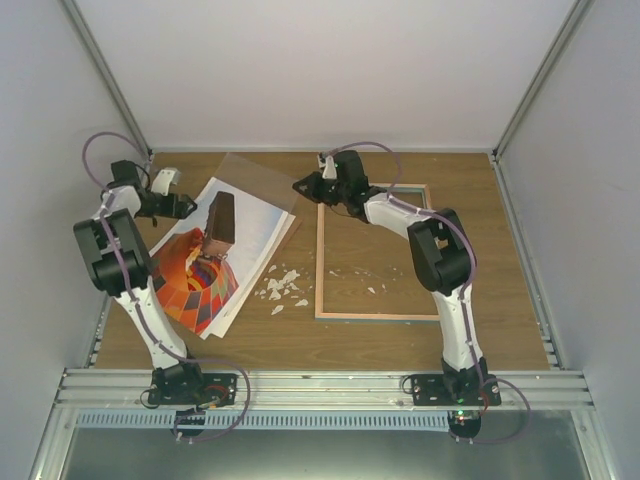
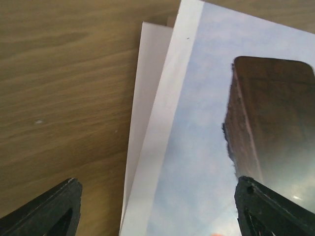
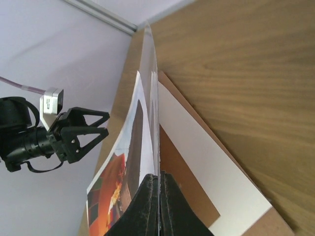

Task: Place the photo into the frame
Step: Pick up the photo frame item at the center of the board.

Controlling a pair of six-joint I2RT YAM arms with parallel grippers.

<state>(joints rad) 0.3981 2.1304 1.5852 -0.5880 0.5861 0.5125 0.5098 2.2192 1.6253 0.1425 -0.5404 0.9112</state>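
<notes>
The step in hand looks like clearing and sorting the layers before the print goes in. The right gripper [image 3: 158,196] is pinched tight on the edge of a thin clear pane [image 3: 152,93]. In its own wrist view the pane shows edge-on, raised at that end above the stack on the left of the table. The photo [image 1: 200,282] lies flat there, left of centre, with its balloon at the near end and pale sky toward the far end. It rests on a pale sheet [image 2: 147,73] that sticks out past its left edge, and a brown board [image 3: 184,189] shows under the raised pane. The frame [image 1: 370,317] lies flat to the right, well apart from the photo, and bare table shows through its opening, so nothing is in it yet. A few white scraps [image 1: 282,288] lie between the two. The left gripper [image 2: 157,211] hangs with its jaws wide and nothing between them, over the photo's far-left edge. One fingertip is over bare wood and the other over the print. The next move probably calls for carrying the pane clear, perhaps over to the frame, without dragging the print. The left fingers would then have to get under the photo's thin edge alone, leaving the pale sheet behind. The pane is not yet wholly off the photo.
</notes>
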